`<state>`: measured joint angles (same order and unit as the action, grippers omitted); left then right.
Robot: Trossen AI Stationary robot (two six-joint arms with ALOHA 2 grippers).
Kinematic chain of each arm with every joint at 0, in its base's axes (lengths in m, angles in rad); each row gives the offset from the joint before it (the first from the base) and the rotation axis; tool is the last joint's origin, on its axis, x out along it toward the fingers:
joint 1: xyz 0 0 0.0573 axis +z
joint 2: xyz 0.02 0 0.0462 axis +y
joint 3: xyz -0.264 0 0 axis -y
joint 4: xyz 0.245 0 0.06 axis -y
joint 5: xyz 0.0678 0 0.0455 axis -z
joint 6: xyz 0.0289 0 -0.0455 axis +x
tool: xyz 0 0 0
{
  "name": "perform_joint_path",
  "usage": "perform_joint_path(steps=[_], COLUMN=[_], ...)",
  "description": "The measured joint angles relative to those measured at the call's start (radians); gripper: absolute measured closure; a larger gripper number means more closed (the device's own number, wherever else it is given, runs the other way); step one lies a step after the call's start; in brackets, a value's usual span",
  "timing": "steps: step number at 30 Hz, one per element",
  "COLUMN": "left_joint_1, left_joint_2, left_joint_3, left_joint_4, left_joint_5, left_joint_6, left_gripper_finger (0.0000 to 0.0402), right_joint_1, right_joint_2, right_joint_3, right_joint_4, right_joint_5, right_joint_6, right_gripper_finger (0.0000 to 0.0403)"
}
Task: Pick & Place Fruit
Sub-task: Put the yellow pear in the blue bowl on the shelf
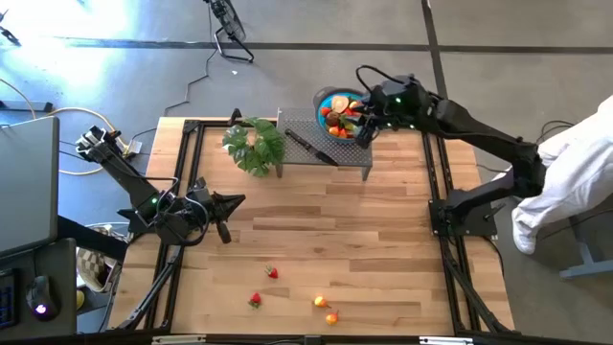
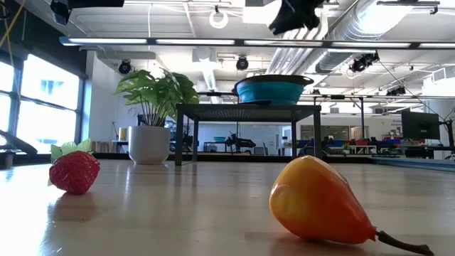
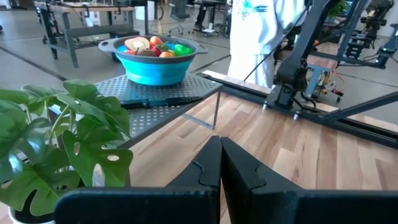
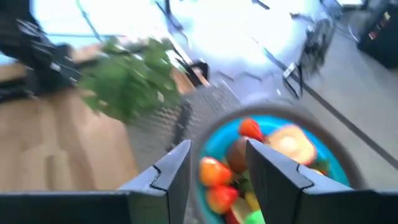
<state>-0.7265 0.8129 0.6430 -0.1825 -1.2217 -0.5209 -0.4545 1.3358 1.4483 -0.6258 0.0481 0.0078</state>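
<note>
Fruit, small plastic toy pieces in red, orange and green [image 1: 341, 113], fills the blue round bowl [image 1: 324, 99] on the dark mesh stand [image 1: 326, 153]; two red strawberries [image 1: 273, 273] and two orange pieces [image 1: 320, 302] lie apart on the wooden table [image 1: 364, 249]. The right tool [image 4: 216, 167] hovers released above the bowl, nothing between its fingers. The left tool [image 3: 219, 163] rests clenched near the table's left side, beside the leafy green plant [image 1: 255, 144].

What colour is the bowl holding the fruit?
Blue bowl, clearest in the left wrist view.
</note>
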Motion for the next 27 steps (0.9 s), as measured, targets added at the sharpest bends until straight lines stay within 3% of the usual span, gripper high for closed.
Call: perform_joint_path(steps=[16,27], left_joint_1=[0.0,0.0], left_joint_2=[0.0,0.0], left_joint_3=[0.0,0.0], left_joint_4=[0.0,-0.001], left_joint_5=[0.017,0.038], left_joint_6=[0.0,-0.001], left_gripper_finger=[0.0402,0.0402], right_joint_1=[0.174,0.289], right_joint_2=[-0.04,-0.038], right_joint_3=[0.0,0.0], right_joint_4=[0.076,0.077], right_joint_5=[-0.103,-0.103], right_joint_6=[0.156,0.194], right_gripper_finger=[0.0262,0.0374])
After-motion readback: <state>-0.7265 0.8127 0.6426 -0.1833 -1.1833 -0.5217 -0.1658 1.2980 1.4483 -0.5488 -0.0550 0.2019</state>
